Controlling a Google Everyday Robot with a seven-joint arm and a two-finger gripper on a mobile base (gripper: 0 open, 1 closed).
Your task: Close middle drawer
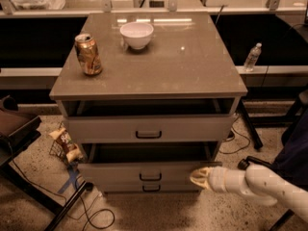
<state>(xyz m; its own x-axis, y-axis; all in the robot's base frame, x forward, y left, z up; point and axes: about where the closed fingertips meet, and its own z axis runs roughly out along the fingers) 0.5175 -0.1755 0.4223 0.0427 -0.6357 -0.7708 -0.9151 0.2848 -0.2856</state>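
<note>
Drawers, three alike, front a squat grey-beige cabinet here. The wide grey-beige middle drawer with its flat front panel stands pulled out, its small dark loop handle facing me and its inside in shadow. The matching top drawer above it is also pulled out. The bottom drawer sits in, just under the middle front.

The pale, cream-tipped gripper on its white tubular arm is low on the right, at the right end of the middle drawer's front panel, level with the handle. Whether it presses the panel, I cannot tell, but its jaws are clenched.

On the smooth brown-grey tabletop a dented gold drinks can stands upright at the left, with a round white bowl near it toward the back.
</note>
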